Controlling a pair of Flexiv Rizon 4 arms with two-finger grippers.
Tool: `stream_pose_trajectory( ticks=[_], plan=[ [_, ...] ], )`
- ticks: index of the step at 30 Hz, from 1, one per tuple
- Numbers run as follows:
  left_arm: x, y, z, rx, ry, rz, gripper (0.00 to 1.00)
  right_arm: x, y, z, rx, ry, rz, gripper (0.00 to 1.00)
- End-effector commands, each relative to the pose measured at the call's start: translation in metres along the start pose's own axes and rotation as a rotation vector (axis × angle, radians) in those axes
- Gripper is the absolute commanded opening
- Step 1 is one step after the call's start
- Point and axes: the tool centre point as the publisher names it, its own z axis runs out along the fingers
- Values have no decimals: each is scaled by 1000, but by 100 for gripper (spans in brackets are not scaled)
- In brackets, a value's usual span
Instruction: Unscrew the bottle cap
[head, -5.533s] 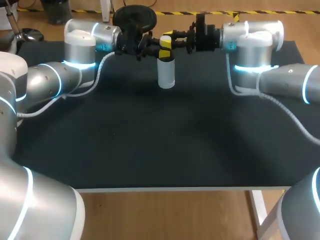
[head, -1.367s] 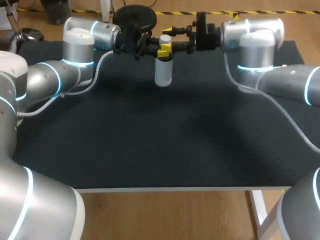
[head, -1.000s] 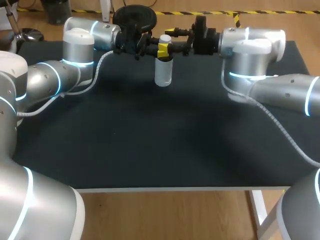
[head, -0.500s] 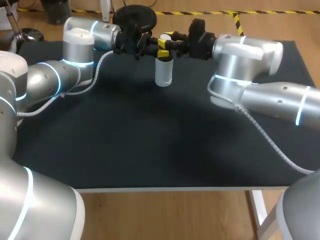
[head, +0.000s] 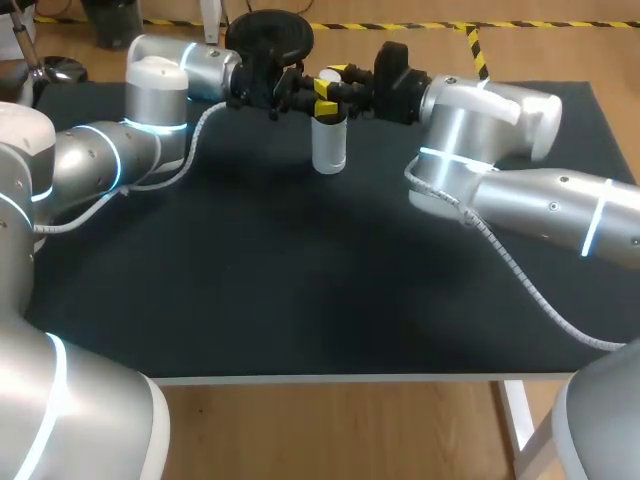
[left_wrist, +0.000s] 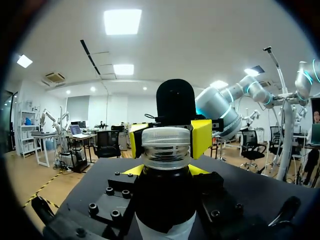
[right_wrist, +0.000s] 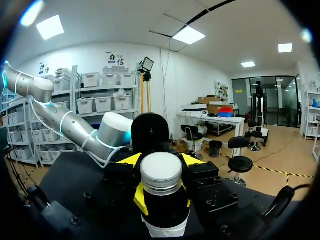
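Up near the far edge of the black counter (head: 300, 270), the white bottle (head: 330, 150) stands upright between the 2 arms, which meet at its top from opposite sides. The left end effector (head: 322, 100) is clamped on the bottle's dark upper part just below the bottle cap (head: 331, 74). In the left wrist view its yellow tips peek out on both sides of the neck (left_wrist: 165, 172). The right end effector (head: 335, 78) is closed on the cap. From the left wrist its 2 yellow fingertips (left_wrist: 201, 138) press the ribbed cap (left_wrist: 166, 144) from both sides. In the right wrist view the cap's flat white top (right_wrist: 161, 172) sits directly ahead, above that end effector (right_wrist: 162, 200). Whether the bottle's base touches the counter cannot be told.
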Motion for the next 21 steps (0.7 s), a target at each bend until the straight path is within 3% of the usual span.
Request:
stream_pose_trajectory(
  ticks=[1,4,8,17,21],
  plan=[
    [-9,1,-1,7,135,0,0,-11,-2,-2,18,270,-11,0],
    [-9,1,-1,7,135,0,0,-12,-3,-2,13,361,-10,0],
    [-9,1,-1,7,135,0,0,-12,-3,-2,10,423,-19,0],
    [-9,1,-1,7,135,0,0,-17,-7,0,100,629,-57,0],
    [-9,1,-1,7,135,0,0,-19,-6,0,103,675,-73,0]
  ],
)
